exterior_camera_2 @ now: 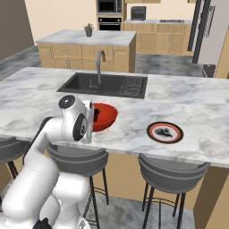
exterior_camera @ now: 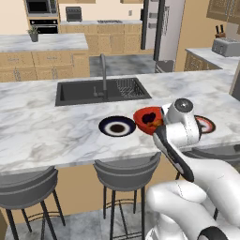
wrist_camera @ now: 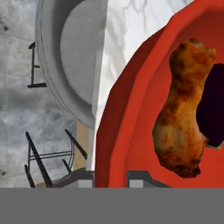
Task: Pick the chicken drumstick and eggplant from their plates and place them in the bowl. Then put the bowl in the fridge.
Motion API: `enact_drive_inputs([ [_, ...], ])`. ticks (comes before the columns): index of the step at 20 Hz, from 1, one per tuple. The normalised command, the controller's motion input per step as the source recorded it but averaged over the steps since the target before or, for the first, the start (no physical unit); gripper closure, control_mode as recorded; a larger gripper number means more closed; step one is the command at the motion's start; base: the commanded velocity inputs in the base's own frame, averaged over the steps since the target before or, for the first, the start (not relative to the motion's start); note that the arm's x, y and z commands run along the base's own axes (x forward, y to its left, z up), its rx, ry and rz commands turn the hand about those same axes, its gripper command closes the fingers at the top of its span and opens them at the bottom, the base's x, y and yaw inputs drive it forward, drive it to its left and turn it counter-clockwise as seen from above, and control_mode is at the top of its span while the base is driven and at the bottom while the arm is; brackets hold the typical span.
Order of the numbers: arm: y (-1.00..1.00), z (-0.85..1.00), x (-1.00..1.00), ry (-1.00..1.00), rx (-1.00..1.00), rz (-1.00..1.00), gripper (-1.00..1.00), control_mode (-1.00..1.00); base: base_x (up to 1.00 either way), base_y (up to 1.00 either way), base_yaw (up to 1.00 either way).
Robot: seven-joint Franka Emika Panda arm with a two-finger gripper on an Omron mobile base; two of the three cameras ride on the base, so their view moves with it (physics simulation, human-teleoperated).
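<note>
Red bowl (wrist_camera: 131,144) rim gripped by closed gripper (wrist_camera: 111,175); chicken drumstick (wrist_camera: 183,109) and eggplant (wrist_camera: 214,105) inside

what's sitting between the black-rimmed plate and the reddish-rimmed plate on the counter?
The red bowl, holding the chicken drumstick and eggplant. The left base view shows it between the black-rimmed plate and the reddish-rimmed plate.

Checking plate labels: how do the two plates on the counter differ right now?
The black-rimmed plate has a white ring and dark centre; the reddish-rimmed plate has a white centre with small dark marks. The black-rimmed one lies left of the red bowl, the reddish-rimmed one right. Both are round, flat, and hold no food on the marble counter.
</note>
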Motion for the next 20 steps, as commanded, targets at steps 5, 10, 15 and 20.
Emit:
enact_drive_inputs([
  [5,0.00,0.02,-0.28,0.00,0.11,0.00,1.00,-1.00,0.00,0.00,0.00],
  [10,0.00,0.00,-0.11,0.00,0.18,0.00,1.00,-1.00,0.00,0.00,0.00],
  [15,0.00,0.00,0.00,0.00,0.00,0.00,1.00,-1.00,0.00,0.00,0.00],
  [20,0.00,0.00,0.00,0.00,0.00,0.00,1.00,-1.00,0.00,0.00,0.00],
])
